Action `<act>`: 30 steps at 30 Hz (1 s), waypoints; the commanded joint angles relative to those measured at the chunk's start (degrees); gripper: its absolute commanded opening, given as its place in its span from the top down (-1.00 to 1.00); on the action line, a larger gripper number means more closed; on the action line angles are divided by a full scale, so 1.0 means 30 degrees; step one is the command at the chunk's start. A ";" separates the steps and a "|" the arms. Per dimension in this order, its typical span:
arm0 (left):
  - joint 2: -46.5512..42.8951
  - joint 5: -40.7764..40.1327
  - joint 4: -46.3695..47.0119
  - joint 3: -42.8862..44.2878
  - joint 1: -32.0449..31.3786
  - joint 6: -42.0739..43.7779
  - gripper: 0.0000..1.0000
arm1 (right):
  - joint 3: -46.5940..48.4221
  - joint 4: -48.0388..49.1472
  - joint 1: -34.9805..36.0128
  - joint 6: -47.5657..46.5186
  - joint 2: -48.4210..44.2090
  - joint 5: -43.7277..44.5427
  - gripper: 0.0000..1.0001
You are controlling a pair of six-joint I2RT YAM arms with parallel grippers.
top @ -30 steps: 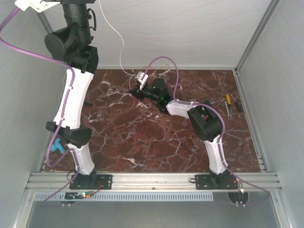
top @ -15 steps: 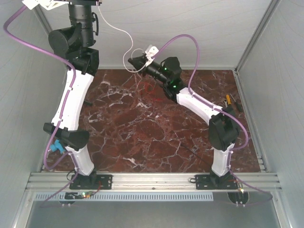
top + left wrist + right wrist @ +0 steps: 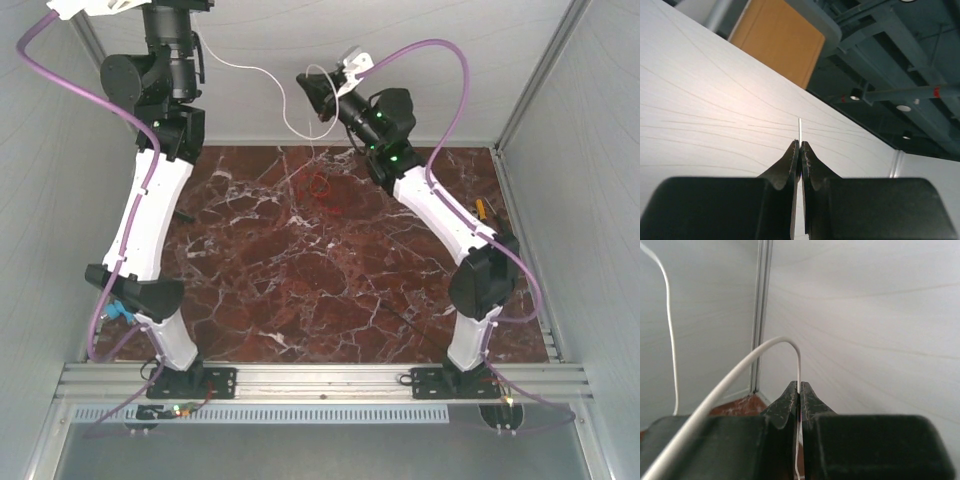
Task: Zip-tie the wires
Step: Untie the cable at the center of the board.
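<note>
Two grips, one white wire (image 3: 262, 70) — it sags between them, high against the far wall | left end effector (image 3: 800, 151) pressed together on its tip | right end effector (image 3: 800, 391) clamped on it, far centre | red wires (image 3: 318, 185) looped on the table (image 3: 300, 290) — far middle.

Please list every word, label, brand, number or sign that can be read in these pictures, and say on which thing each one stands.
No text can be read in any view.
Top view: the left arm, the right arm and the marble table carry no legible label.
Wrist views: the left end effector and the right end effector, each shut on the white wire, show no writing.
</note>
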 commanded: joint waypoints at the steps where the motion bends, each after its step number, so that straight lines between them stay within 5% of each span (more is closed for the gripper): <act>1: -0.0724 -0.1362 0.0058 -0.0518 0.0013 0.1996 1.00 | 0.2110 -0.0270 -0.0296 0.1139 -0.1838 0.0429 1.00; 11: -0.3232 -0.3069 0.1869 -0.5455 -0.0041 0.3727 1.00 | 0.2187 -0.1479 -0.0703 -0.0481 -0.3251 0.2630 1.00; 16: -0.5202 -0.5006 0.1755 -0.8692 -0.0078 0.5060 1.00 | 0.0770 -0.4139 -0.2663 -0.1950 -0.4222 0.6543 1.00; 20: -0.5777 -0.5771 0.1422 -0.9757 -0.0075 0.6651 1.00 | -0.0735 -0.4529 -0.4777 -0.1918 -0.5428 0.6563 1.00; 30: -0.9437 -0.7347 -0.5693 -1.5583 -0.1265 0.3023 1.00 | -0.6691 -0.7555 -0.5750 -0.7414 -0.8316 0.7882 1.00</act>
